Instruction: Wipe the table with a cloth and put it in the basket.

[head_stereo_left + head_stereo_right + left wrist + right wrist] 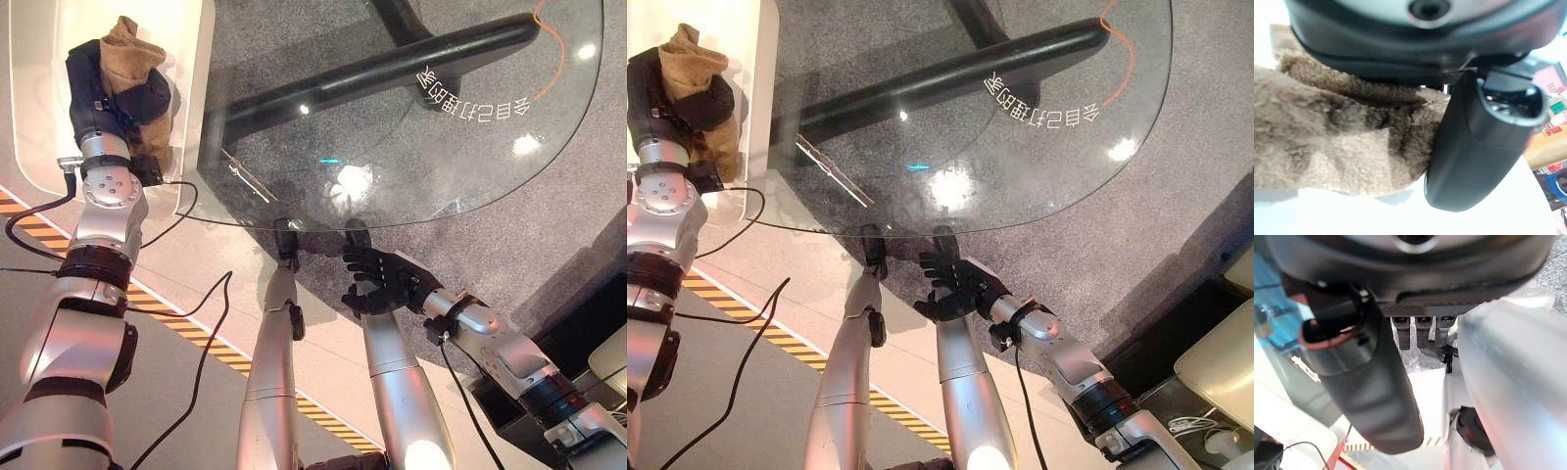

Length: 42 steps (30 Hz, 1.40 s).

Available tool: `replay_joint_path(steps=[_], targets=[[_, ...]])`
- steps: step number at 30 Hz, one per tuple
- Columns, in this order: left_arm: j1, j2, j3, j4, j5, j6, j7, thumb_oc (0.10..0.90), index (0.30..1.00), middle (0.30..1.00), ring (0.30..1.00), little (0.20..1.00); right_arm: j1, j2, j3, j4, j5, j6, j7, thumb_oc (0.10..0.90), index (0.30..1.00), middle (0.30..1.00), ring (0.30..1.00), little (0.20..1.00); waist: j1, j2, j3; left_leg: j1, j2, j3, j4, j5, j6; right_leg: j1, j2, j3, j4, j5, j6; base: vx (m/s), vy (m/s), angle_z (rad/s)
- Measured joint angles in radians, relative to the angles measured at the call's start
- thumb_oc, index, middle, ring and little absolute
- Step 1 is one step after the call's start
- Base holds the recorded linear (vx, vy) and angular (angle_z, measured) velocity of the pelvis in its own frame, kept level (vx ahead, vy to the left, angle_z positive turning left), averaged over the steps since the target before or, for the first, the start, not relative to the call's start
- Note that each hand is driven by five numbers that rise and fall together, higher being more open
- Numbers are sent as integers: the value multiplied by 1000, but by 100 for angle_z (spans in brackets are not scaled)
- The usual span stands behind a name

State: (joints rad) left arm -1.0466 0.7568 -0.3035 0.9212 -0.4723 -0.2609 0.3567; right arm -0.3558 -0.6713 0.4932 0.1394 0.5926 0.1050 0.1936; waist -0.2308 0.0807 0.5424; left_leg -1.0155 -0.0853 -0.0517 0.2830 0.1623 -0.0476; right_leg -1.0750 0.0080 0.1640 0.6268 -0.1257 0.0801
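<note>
My left hand (103, 93) is shut on a brown fluffy cloth (134, 44) and holds it inside the white basket (196, 69) at the far left. Part of the cloth sticks up above the fingers. In the left wrist view the cloth (1342, 147) is bunched under the palm, with the thumb (1479, 147) pressed against it. The round glass table (441, 127) lies to the right of the basket. My right hand (387, 279) hangs open below the table's near edge, holding nothing.
A black T-shaped table base (372, 78) shows through the glass on grey carpet. An orange cord (554, 44) curves at the far right. Yellow-black striped tape (196, 338) crosses the floor at the near left. A white object (1215, 362) sits at the lower right.
</note>
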Motion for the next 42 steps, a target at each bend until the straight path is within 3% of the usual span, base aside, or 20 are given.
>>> replay_joint_path(steps=[4,6,9,10,32,42], targets=[[-8,0,0,6,-4,2,0,100,300,300,300,200,-11,0,1,2,9,0,-2,800,900,900,900,900,-1,-6,-1,-2,-2,0,1,0,0,-1,-2,0,-1,1,2,0,0,0],[-12,0,0,6,-5,10,0,237,418,418,418,337,-17,0,4,2,16,3,-2,800,900,900,900,900,-1,-6,-1,-4,-2,0,2,0,1,-2,-2,0,-1,2,3,0,0,0],[-13,0,0,2,-22,13,-2,740,848,848,848,840,-22,0,4,2,29,6,-2,800,900,900,900,900,1,-6,-1,-13,-3,1,16,-4,6,-7,-1,0,2,2,3,0,0,0],[-13,0,1,2,-28,13,-4,800,900,900,900,900,-24,0,3,2,31,6,-4,800,900,900,900,900,1,-6,-1,-16,-2,1,17,-4,6,-10,-1,0,3,2,3,0,0,0],[85,3,12,-77,-128,12,-17,800,900,900,900,900,-25,0,16,2,36,27,-28,800,900,900,900,900,7,-6,-1,24,0,9,13,-4,6,22,-2,7,-2,6,4,-2,1,0],[201,2,58,-153,-138,-16,66,800,900,900,900,900,-10,2,15,2,30,25,-40,800,900,900,900,900,13,-6,-1,93,0,9,-23,5,0,80,-1,8,-9,8,1,-23,-7,0]])
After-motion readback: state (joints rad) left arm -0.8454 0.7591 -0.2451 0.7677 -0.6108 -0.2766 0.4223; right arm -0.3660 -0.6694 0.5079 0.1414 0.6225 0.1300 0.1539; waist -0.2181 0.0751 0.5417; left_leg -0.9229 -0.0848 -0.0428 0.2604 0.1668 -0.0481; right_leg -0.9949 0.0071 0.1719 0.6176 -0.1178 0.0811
